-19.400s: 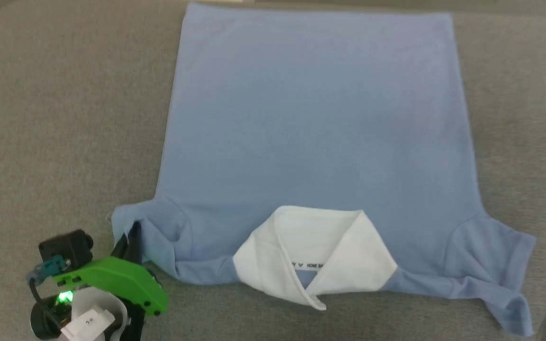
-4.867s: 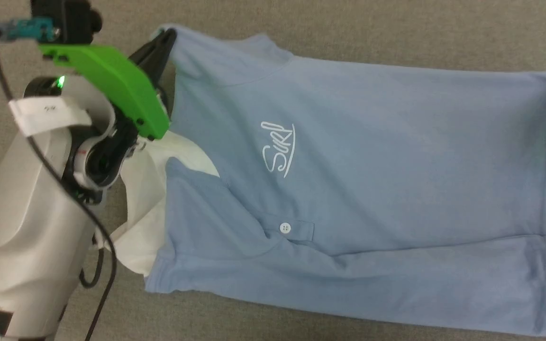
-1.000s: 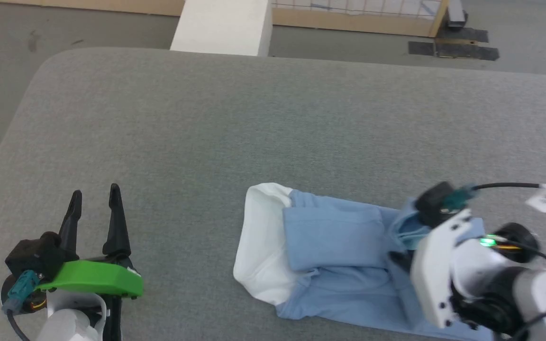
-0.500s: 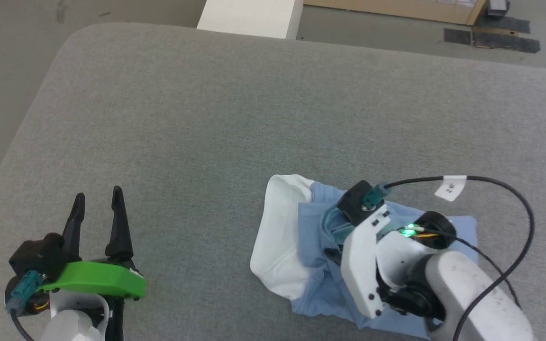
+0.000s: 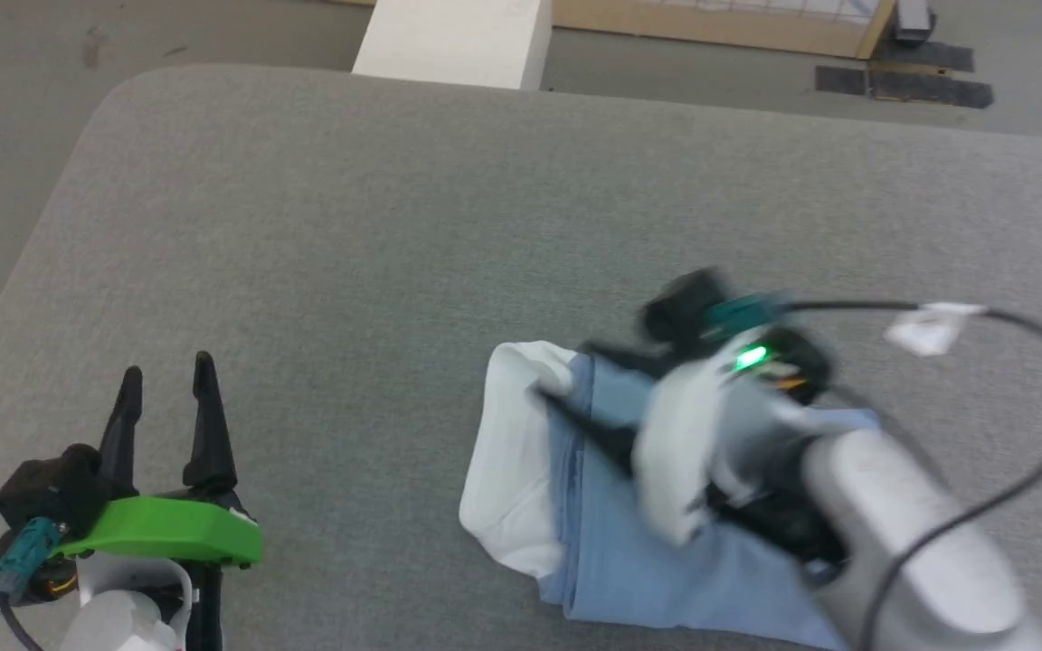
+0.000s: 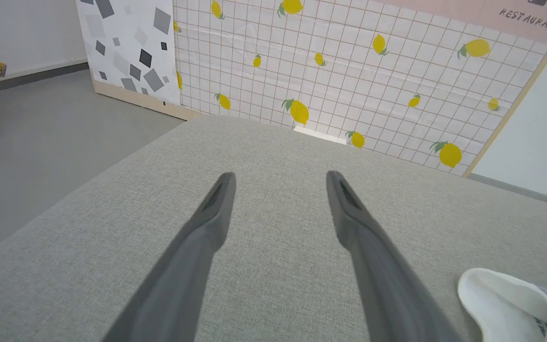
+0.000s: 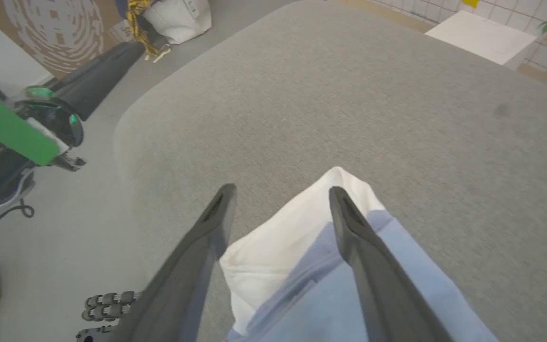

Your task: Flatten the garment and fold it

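— Since the garment (image 5: 629,561) lies as a small packet on the near right of the table (image 5: 349,226), how much is left to do?

— Little, by my reading. Flattening looks done and the folds look in. The blue body is doubled over itself, and the white collar (image 5: 507,470) sticks out at the packet's left end. The near edge is not quite square and the collar is puffed up a bit.

— And the right gripper (image 5: 559,371)?

— It is over the collar end, blurred in the head view. The wrist view is clearer. The fingers are spread wide, one over bare table just beside the collar, the other over the line where white meets blue. Nothing is between them. Whether they touch the cloth or hang just above it, I cannot tell.

— What of the left gripper (image 5: 168,368)?

— It is at the near left, well apart from the packet. Its fingers are parted and empty, over bare table. Its wrist view catches the collar tip at the lower right.

— So what remains?

— Judgement only: perhaps a pat or tuck at the collar end to square it up, otherwise the right arm pulls clear. No large fold seems outstanding. Which face of the shirt is up, I cannot tell.
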You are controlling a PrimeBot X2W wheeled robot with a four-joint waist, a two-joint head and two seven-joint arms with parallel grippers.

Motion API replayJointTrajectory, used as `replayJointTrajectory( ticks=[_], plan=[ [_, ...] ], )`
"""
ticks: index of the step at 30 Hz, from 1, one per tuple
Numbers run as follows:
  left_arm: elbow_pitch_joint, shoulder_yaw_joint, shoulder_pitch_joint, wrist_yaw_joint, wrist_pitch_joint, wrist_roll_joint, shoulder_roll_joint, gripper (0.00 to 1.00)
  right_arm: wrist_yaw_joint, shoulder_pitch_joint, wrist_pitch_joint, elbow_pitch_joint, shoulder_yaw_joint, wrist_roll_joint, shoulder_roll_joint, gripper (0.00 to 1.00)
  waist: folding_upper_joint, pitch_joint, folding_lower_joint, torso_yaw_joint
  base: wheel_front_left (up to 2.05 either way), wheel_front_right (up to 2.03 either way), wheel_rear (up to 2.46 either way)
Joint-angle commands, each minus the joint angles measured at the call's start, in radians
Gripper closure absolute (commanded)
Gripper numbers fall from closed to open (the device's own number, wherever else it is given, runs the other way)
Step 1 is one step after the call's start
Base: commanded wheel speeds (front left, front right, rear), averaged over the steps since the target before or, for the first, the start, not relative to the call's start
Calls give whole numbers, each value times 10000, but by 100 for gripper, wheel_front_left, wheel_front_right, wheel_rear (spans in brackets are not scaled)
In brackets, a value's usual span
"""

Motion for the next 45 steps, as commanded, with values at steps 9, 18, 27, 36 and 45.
replayJointTrajectory(
  ticks=[9,18,27,36,45],
  plan=[
    [-356,46,259,126,-67,323,198,0,-15,2053,475,-947,-3637,-1606,-1007,0,0,-358,0,-814,0,0,0],
    [-563,-180,102,206,-81,679,50,0,-15,4065,1673,-724,-4872,-2303,-592,0,0,-79,0,-852,0,0,0],
    [-499,-174,51,141,-87,738,-42,0,-15,3786,1385,658,-4114,-2232,-331,0,0,61,0,-764,0,0,0],
    [-648,68,196,197,-89,717,56,0,-15,3058,1266,570,-3747,-1800,-987,100,0,175,0,-1949,0,0,0],
    [-1143,201,-51,315,50,860,380,0,-15,1245,1727,814,-3303,-1369,-2771,100,0,1034,0,-4804,0,0,0]
  ],
)
